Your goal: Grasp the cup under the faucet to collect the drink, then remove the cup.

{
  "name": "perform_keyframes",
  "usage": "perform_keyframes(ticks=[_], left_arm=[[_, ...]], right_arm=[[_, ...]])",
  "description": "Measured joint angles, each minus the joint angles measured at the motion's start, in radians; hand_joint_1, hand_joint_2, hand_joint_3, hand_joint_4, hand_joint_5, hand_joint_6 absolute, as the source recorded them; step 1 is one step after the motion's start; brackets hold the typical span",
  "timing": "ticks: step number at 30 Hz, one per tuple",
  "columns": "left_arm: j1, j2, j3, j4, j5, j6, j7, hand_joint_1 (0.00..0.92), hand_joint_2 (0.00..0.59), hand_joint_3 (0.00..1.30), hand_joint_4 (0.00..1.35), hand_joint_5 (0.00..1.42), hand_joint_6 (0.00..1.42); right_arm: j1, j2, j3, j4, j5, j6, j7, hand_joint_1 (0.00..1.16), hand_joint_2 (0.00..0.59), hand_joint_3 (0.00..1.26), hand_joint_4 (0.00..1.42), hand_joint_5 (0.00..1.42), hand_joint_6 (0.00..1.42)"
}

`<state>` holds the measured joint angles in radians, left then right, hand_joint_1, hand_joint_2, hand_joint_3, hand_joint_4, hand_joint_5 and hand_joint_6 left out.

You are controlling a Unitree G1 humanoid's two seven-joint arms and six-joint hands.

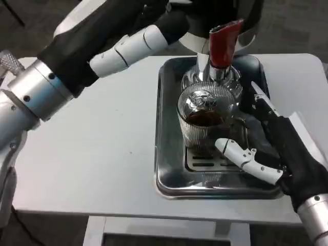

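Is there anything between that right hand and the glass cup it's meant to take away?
Nothing visible. The right hand is above the tray right beside the cup, which stands under the faucet with dark drink inside.

Ribbed clear glass cup [204, 120], polished metal tray [169, 128] (mirror-like), glossy red faucet handle [224, 43]

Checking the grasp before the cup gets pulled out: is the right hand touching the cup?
Cannot tell. In the head view the right hand sits right beside the cup, fingers spread around its handle side, but glare and clear glass hide any contact or gap.
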<state>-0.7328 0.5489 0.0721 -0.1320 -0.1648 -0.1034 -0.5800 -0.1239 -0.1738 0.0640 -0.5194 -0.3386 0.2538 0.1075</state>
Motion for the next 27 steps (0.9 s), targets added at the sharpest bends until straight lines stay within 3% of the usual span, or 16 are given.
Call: perform_keyframes(ticks=[19,27], left_arm=[[0.215,0.044,0.152,-0.229,-0.069,0.056,-0.007,0.025,0.116,0.25,0.22,0.33,0.31],[0.388,0.056,0.215,-0.276,-0.063,0.056,-0.006,0.025,0.116,0.26,0.22,0.33,0.31]], right_arm=[[0.005,-0.001,-0.003,-0.005,0.012,0.0,0.0,0.56,0.28,0.05,0.03,0.12,0.2],[0.006,0.0,-0.004,-0.025,0.015,0.0,0.0,0.56,0.281,0.05,0.03,0.12,0.2]])
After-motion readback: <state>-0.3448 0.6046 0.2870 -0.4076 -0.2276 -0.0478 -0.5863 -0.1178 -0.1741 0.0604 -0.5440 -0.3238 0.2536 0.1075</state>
